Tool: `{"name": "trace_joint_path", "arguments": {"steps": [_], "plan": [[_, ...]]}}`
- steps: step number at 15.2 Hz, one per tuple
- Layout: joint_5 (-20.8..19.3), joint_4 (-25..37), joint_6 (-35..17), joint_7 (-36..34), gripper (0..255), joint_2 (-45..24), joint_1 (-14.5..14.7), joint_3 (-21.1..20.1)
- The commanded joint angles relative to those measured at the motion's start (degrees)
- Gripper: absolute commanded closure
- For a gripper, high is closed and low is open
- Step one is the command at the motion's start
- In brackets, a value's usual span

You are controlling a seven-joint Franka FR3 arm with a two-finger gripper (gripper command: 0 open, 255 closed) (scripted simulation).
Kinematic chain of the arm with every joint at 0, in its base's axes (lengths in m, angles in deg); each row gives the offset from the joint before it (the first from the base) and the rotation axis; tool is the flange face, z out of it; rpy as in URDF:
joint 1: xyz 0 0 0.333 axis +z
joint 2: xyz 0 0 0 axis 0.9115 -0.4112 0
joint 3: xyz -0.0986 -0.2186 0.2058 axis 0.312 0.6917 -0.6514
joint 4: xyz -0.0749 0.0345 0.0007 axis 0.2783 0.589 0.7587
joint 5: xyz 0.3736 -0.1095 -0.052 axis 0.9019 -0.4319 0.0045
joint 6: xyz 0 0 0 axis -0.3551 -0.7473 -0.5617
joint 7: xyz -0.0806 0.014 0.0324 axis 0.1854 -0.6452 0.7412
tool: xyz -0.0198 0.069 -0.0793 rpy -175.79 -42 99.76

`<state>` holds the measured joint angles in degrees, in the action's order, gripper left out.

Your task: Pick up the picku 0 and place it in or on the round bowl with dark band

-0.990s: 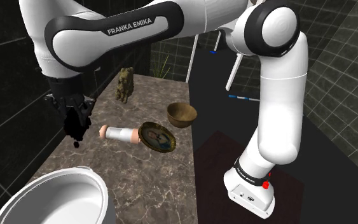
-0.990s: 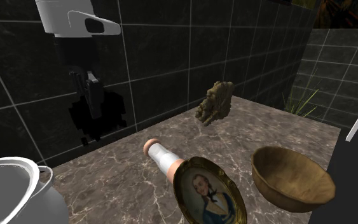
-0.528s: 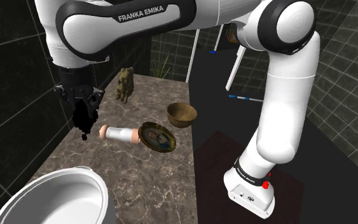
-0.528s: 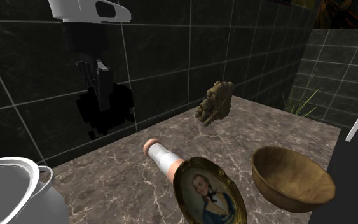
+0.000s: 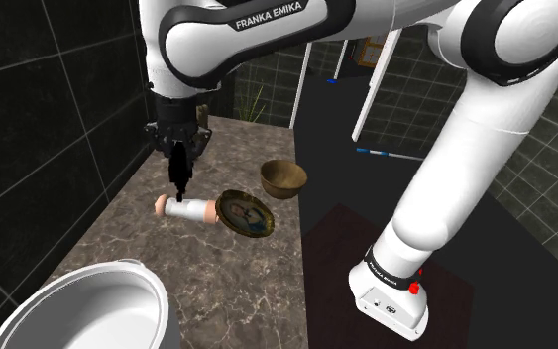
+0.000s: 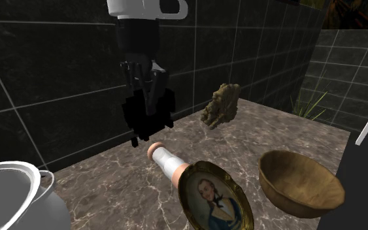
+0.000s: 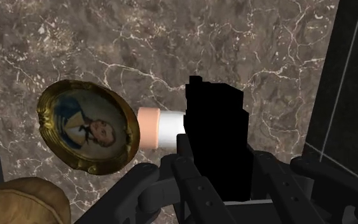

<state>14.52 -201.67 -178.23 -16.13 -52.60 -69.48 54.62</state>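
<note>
- The gripper (image 6: 151,98) hangs fingers-down in the upper middle of the second exterior view. Its fingers are closed on a black blocky object (image 6: 148,116), which I take to be the task's thing. The object is held clear above the marble counter (image 5: 108,243).
- In the shoulder view the black blocky object (image 5: 179,176) hangs taller than wide, so its long axis runs roughly along the fingers.
- Just below it lies a white cylinder with pinkish ends (image 5: 189,209). In the wrist view it passes behind the held block (image 7: 215,143).
- An oval gilt-framed portrait (image 7: 87,135) leans at the cylinder's far end, between the gripper and the goal.
- The round brown bowl (image 5: 283,178) stands at about the centre of the shoulder view, past the portrait. In the second exterior view it sits at the lower right (image 6: 300,183).
- The carry likely runs rightward in the shoulder view, high enough for the block to pass over the portrait's rim.
</note>
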Motion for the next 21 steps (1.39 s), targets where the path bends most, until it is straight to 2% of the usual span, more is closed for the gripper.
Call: {"name": "trace_joint_path", "arguments": {"steps": [1, 5, 10, 15, 21], "plan": [[2.25, -3.84, -0.9, 4.02, 255, 3.53, -1.82, 1.23], [5.8, -10.09, -1.38, 11.25, 255, 9.96, -4.19, 4.28], [8.23, -16.41, -1.28, 19.73, 255, 16.47, -6.33, 9.08], [8.69, -21.18, -0.83, 27.61, 255, 21.34, -8.58, 14.19], [7.31, -24.82, -0.24, 36.5, 255, 25.02, -11.77, 20.53]]}}
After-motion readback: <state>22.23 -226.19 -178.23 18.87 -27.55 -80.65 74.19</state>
